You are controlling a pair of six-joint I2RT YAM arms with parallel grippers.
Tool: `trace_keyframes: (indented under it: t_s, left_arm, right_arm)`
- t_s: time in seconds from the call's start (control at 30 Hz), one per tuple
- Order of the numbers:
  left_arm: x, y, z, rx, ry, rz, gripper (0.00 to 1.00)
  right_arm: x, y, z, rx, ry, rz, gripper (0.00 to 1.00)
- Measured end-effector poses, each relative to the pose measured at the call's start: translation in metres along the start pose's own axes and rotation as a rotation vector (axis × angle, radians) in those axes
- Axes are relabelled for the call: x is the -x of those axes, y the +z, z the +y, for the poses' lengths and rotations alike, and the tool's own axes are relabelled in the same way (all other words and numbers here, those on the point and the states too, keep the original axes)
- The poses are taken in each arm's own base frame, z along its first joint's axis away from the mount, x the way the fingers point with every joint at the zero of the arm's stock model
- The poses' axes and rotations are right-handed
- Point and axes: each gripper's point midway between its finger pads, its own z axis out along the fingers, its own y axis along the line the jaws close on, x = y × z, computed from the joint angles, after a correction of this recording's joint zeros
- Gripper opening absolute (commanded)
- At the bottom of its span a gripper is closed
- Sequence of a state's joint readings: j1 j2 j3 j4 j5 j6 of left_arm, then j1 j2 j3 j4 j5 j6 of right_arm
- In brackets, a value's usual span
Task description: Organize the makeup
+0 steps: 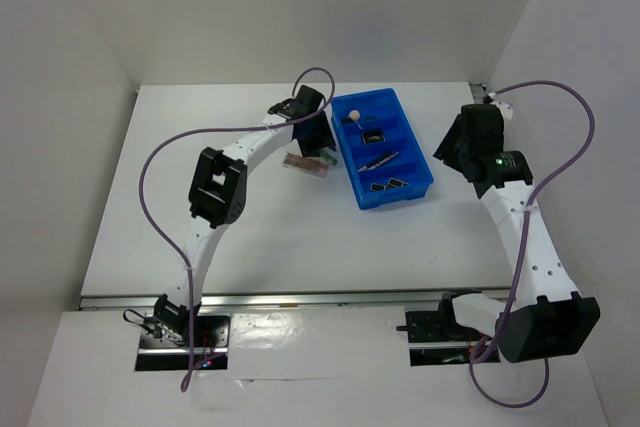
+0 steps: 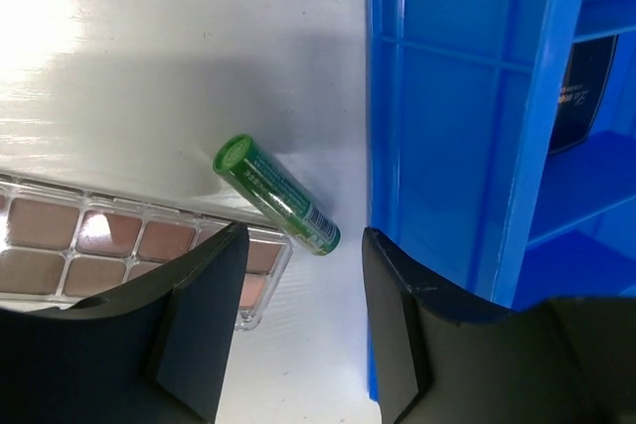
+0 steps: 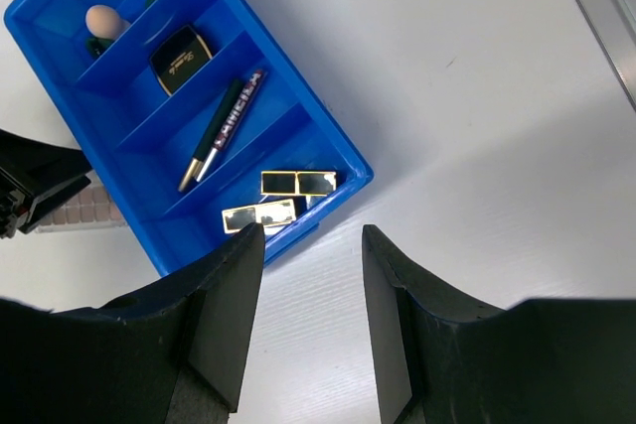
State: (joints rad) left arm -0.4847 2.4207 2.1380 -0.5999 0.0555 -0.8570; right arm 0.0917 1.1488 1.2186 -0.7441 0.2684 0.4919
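Observation:
A green tube (image 2: pixel 276 194) lies loose on the table, between a brownish palette (image 2: pixel 119 250) and the outer wall of the blue tray (image 2: pixel 437 126). My left gripper (image 2: pixel 303 325) hangs open just above and short of the tube, holding nothing. Inside the tray (image 3: pixel 304 86) are a peach sponge (image 3: pixel 102 20), a dark square compact (image 3: pixel 181 59), two slim pencils (image 3: pixel 221 131) and two black-and-gold lipstick tubes (image 3: pixel 298 183). My right gripper (image 3: pixel 313 275) stands open over bare table off the tray's near right corner.
In the top view the palette (image 1: pixel 305 165) lies left of the tray (image 1: pixel 421 147), under the left gripper (image 1: pixel 318 142). The right gripper (image 1: pixel 455 147) is raised to the tray's right. White walls close the table's back and sides.

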Motion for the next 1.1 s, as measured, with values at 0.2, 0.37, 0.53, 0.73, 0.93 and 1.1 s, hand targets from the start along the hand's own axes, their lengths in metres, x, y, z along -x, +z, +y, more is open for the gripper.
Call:
trace_keyframes:
  t_s: [0.2, 0.37, 0.53, 0.73, 0.93, 1.1]
  left_arm:
    - [0.005, 0.014, -0.001, -0.005, -0.016, -0.009, 0.56]
    - [0.0, 0.024, 0.006, 0.012, -0.018, 0.003, 0.5]
    - [0.001, 0.025, 0.007, 0.013, -0.018, -0.003, 0.34]
    - [0.005, 0.026, 0.008, 0.006, -0.014, -0.012, 0.07]
    - [0.018, 0.008, 0.02, 0.013, 0.001, -0.031, 0.0]
    - [0.05, -0.048, -0.007, -0.117, 0.112, -0.105, 0.0]
  right_arm:
    - [-0.002, 0.003, 0.0, -0.005, -0.003, 0.01, 0.52]
    - [-0.003, 0.005, 0.0, -0.007, -0.008, 0.017, 0.52]
    - [-0.004, 0.006, 0.0, -0.008, -0.016, 0.019, 0.52]
    - [-0.004, 0.006, 0.0, -0.008, -0.017, 0.02, 0.52]
    - [-0.004, 0.006, 0.0, -0.008, -0.017, 0.02, 0.52]
    - [-0.004, 0.006, 0.0, -0.008, -0.016, 0.019, 0.52]
